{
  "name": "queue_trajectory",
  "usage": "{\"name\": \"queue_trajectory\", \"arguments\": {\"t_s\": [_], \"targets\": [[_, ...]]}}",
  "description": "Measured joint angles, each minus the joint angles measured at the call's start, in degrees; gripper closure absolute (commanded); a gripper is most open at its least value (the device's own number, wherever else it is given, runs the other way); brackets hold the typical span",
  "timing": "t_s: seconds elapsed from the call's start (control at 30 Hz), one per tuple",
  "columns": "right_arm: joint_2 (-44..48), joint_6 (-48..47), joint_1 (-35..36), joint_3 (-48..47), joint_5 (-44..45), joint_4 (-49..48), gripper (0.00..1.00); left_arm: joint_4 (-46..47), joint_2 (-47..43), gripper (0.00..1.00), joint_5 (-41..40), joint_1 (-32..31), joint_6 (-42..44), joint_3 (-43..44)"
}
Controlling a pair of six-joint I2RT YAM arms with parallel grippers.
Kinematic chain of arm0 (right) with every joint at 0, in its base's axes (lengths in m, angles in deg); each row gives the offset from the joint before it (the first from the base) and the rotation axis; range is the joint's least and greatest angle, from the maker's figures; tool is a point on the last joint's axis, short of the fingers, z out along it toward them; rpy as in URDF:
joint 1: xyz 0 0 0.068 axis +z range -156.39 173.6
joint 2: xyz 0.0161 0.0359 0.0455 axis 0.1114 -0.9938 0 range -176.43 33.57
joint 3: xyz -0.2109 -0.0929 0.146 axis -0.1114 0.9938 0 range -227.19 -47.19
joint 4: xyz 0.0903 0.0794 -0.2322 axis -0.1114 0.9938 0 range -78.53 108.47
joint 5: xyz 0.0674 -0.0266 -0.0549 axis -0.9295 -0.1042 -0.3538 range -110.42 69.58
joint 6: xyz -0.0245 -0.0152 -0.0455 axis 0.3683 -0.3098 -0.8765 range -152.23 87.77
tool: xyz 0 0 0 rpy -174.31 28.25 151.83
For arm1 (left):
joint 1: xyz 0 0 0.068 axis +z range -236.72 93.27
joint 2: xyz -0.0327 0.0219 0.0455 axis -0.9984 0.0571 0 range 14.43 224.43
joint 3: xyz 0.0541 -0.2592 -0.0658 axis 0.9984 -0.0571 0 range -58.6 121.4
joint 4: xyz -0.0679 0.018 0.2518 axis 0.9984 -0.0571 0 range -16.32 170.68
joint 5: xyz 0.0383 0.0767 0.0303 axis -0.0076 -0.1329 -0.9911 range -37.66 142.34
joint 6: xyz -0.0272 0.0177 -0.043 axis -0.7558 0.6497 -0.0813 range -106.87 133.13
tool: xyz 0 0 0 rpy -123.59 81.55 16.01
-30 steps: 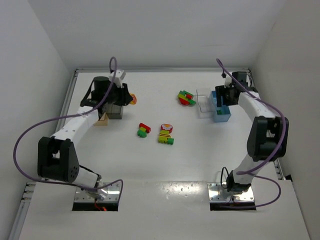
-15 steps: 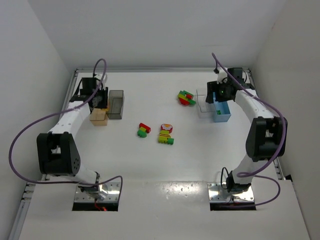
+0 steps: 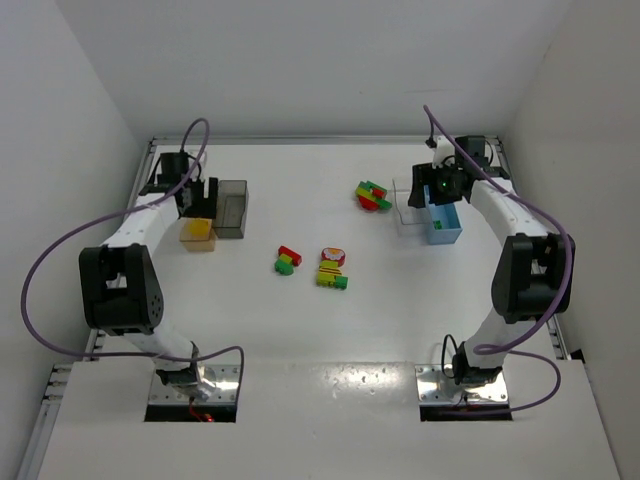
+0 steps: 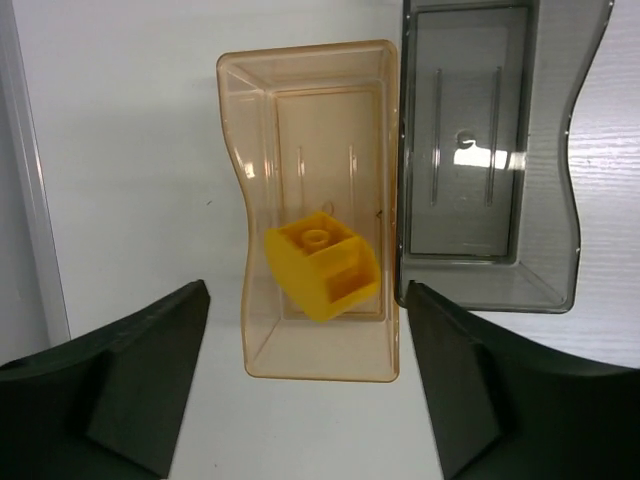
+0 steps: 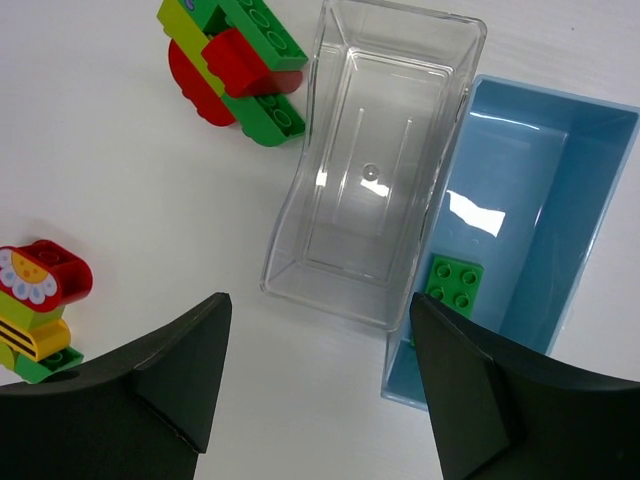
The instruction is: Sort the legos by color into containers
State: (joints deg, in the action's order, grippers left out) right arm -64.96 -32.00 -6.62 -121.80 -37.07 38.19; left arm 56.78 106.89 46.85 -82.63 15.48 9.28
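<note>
My left gripper hangs open over the translucent orange container. A yellow lego sits tilted inside that container, free of the fingers. The smoky grey container stands empty beside it. My right gripper is open and empty above the near ends of the clear container and the light blue container. One green lego lies in the blue one.
Three multicoloured lego clusters lie on the table: a red-green-yellow one left of the clear container, a red-green one and a flower-topped stack near the middle. White walls close in the table.
My left gripper swung left from the grey container to over the orange one, then opened, and the yellow lego now lies in the orange container. The right gripper shifted slightly left early on.
</note>
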Motion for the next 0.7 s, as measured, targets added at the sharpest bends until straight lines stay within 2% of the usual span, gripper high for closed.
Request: {"name": "queue_trajectory", "arguments": {"t_s": [0.03,0.13,0.2,0.3,0.37,0.47,0.53,0.6,0.7], "targets": [[0.0,0.0,0.0,0.0,-0.1,0.0,0.27,0.0,0.0,0.07,0.4,0.1,0.0,0.0],[0.0,-0.2,0.2,0.0,-0.5,0.0,0.27,1.0,-1.2,0.06,3.5,0.3,-0.1,-0.4],[0.0,-0.3,0.3,0.0,-1.6,0.0,0.27,2.4,-4.1,0.06,8.8,0.7,0.0,-1.7],[0.0,-0.9,1.1,0.0,-3.7,0.3,0.27,2.8,-9.4,0.16,19.4,-0.3,1.0,-1.9],[0.2,-1.3,1.9,0.0,-5.0,0.6,0.27,2.2,-10.9,0.22,23.5,-3.7,1.4,-0.1],[0.9,-1.6,3.0,0.5,-6.3,0.7,0.27,3.5,-11.6,0.22,24.5,-10.2,-0.1,0.2],[1.8,-1.7,3.4,1.2,-6.8,0.7,0.27,5.2,-13.8,0.22,23.3,-15.2,-2.3,-3.5],[3.1,-1.7,3.4,2.3,-7.1,0.8,0.27,4.8,-16.9,0.29,21.7,-19.8,-4.6,-7.9],[4.9,-1.7,3.4,3.8,-7.3,1.0,0.27,3.4,-19.4,0.31,17.9,-26.6,-8.1,-11.6]]}}
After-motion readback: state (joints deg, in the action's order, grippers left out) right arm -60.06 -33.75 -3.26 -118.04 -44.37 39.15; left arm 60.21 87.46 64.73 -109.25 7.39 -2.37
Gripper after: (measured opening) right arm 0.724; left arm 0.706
